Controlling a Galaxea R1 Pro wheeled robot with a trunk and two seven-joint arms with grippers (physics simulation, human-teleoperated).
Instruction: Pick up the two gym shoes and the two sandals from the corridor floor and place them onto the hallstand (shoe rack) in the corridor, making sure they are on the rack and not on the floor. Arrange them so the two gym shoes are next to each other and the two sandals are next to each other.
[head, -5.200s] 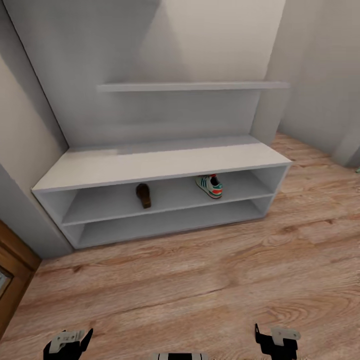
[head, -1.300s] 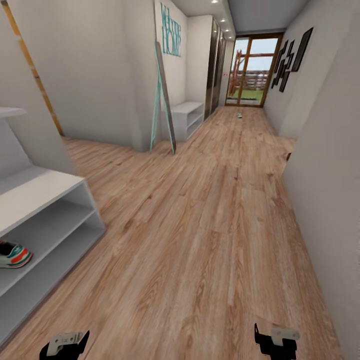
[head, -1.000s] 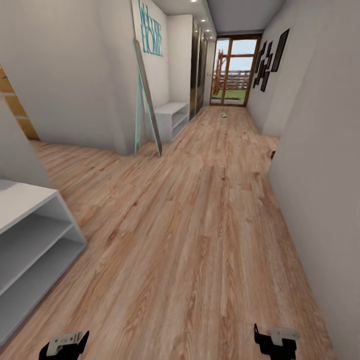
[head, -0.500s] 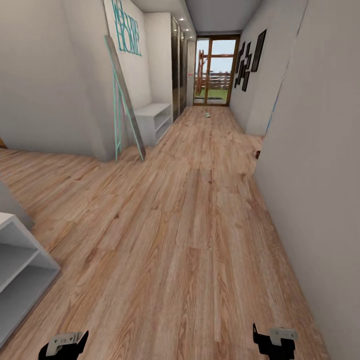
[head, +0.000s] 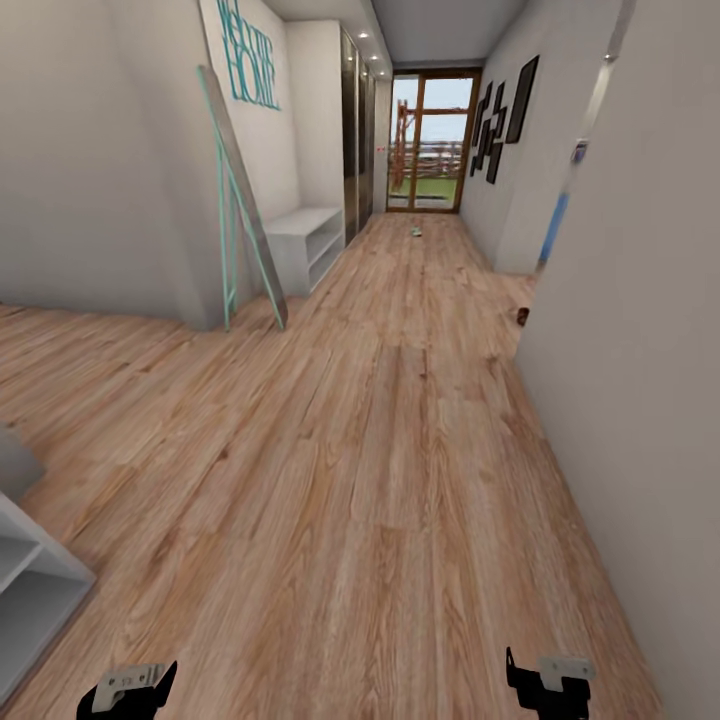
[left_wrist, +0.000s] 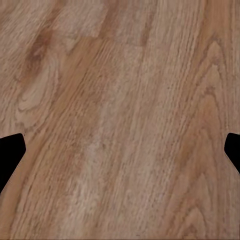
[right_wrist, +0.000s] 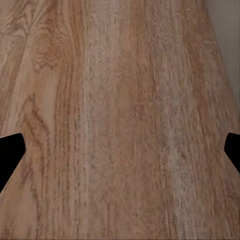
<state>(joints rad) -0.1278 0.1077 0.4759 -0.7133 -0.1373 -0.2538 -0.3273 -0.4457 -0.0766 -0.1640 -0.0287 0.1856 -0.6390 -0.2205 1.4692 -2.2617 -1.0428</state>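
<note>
Head view looks down a long corridor floor (head: 400, 450). Hallstand (head: 30, 590) corner sits at the floor's near-left edge, shelves bare where visible. Small pale thing far off by the glass door (head: 432, 140), poss. a gym shoe (head: 416, 232); dark bit by the right wall (head: 522, 317), too small to tell. L pincer (left_wrist: 120, 150) & R pincer (right_wrist: 120, 150) both spread wide, holding nothing, over bare planks.

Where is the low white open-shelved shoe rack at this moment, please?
In the head view, a corner of the white shoe rack shows at the lower left edge, standing on the wood-plank corridor floor, just ahead of the left gripper.
</note>
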